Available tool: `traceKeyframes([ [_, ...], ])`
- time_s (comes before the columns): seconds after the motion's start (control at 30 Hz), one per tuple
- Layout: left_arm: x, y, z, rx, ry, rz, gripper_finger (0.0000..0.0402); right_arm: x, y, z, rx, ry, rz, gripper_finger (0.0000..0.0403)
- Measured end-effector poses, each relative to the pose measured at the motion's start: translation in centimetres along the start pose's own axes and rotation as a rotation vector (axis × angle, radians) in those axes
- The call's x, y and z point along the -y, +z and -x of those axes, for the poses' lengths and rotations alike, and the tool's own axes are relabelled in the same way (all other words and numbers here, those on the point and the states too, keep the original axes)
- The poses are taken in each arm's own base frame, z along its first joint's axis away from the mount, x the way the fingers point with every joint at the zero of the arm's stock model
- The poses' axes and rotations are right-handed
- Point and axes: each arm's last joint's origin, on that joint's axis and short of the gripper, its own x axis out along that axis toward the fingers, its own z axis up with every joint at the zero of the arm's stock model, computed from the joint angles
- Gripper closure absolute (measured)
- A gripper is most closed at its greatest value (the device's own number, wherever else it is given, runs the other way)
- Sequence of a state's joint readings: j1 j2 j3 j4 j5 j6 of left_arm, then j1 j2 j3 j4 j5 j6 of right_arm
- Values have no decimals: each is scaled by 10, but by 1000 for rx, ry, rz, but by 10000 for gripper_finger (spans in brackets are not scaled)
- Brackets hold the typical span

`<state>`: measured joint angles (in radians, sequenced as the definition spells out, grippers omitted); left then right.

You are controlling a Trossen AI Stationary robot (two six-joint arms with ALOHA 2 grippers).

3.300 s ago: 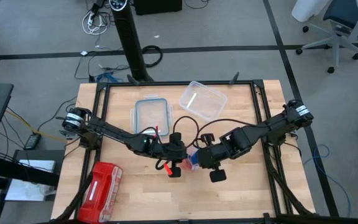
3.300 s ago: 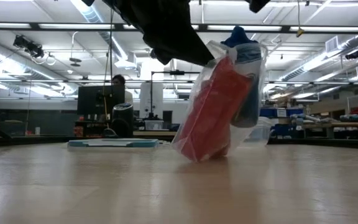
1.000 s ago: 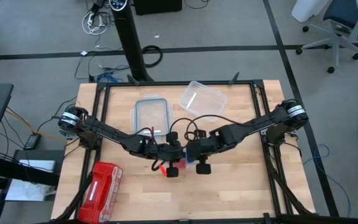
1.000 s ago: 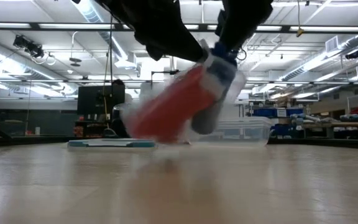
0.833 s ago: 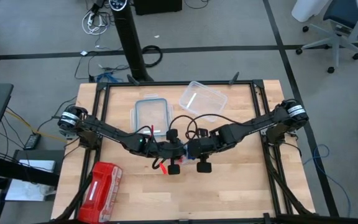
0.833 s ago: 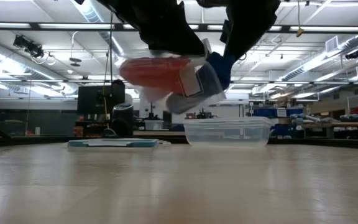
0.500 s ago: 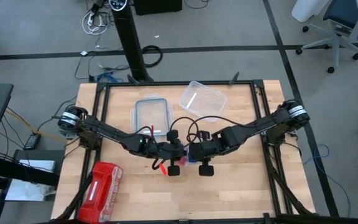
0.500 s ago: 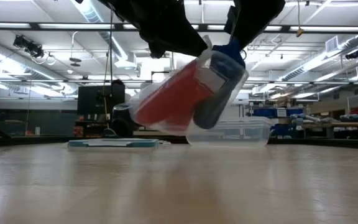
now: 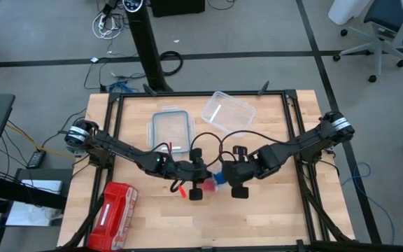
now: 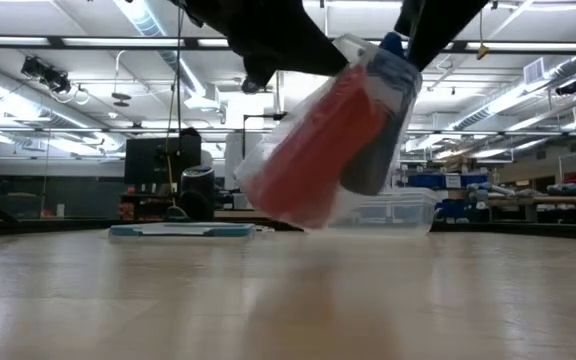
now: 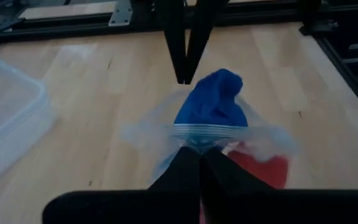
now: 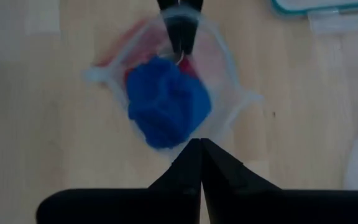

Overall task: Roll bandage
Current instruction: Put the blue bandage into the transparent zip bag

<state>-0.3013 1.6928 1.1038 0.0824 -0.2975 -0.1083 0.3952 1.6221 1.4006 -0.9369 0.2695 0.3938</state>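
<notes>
A clear zip bag hangs between my two grippers, clear of the table. It holds red-pink rolls. The blue bandage is bunched up, and its top pokes out of the bag's open mouth. My left gripper is shut on one side of the mouth. My right gripper is shut on the opposite side. In the high view both grippers meet over the table's middle, the left gripper beside the right gripper. My left gripper pinches the bag's zip rim between its two fingers, coming slanting down from the table's left. The bag hangs tilted below, off the table. My right gripper pinches the opposite rim of the mouth, pointing steeply down from the right. The mouth is held open between the two holds.
At the far side of the table, a clear plastic container stands beside its teal-rimmed lid. A red zip pouch lies near the front left corner. Bare wood stretches under the bag and along the near edge.
My right gripper has gone slightly toward the table's far side and a little down, tipping further down. The bag swung up almost level, then dropped back, and now hangs steeply slanted, clear of the table. Both grippers stay shut on its rim.
</notes>
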Motion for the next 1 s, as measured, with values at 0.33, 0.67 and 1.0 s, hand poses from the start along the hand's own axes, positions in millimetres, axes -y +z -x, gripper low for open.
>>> traceKeyframes([
  [0.33, 4, 7, 1, 74, -49, 13, 401, -24, 5, 9, 125, 126, 10, 399],
  [0.67, 1, 28, 4, 279, -102, 18, 401, -26, 6, 19, 218, 61, 7, 401],
  [1.0, 2, 29, 4, 292, -99, 30, 400, -25, -3, 43, 300, -56, -35, 401],
])
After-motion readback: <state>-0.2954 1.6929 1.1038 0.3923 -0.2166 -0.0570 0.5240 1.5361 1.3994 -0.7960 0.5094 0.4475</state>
